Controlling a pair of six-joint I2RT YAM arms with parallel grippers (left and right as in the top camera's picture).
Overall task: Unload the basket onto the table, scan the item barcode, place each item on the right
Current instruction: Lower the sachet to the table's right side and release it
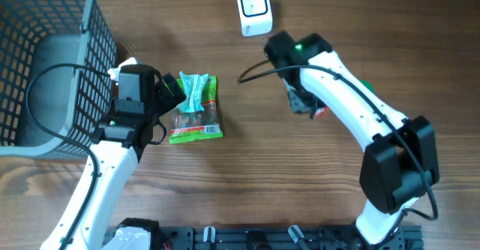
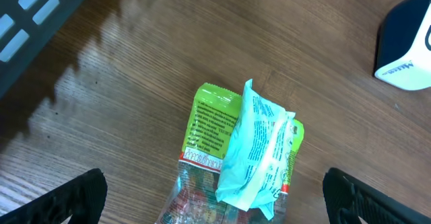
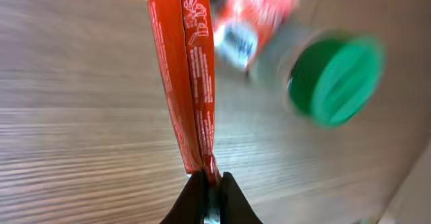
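- Item: red packet [image 3: 185,69], a flat sealed sachet. Judged light, thin and limp, with a slick film, so it is likely to flop or twist when moved.
- Location: held above the counter [image 1: 337,25] at the right gripper [image 3: 210,183], well short of the scanner [image 1: 253,8].
- Hold: the right jaws are pinched together on the packet's bottom seam. The edge grip keeps both faces bare; which face carries the barcode cannot be told.
- Left gripper [image 1: 165,103]: jaws spread wide and holding nothing, poised over other stock.
- Nearby stock: green packet [image 2: 212,123] with a pale blue packet [image 2: 259,146] lying on top of it.
- Nearby: bottle [image 3: 333,79] with a green cap, standing near the held packet.
- Basket [image 1: 45,62]: plastic, at far left, clear of the route.
- Obstruction: none seen between packet and scanner.
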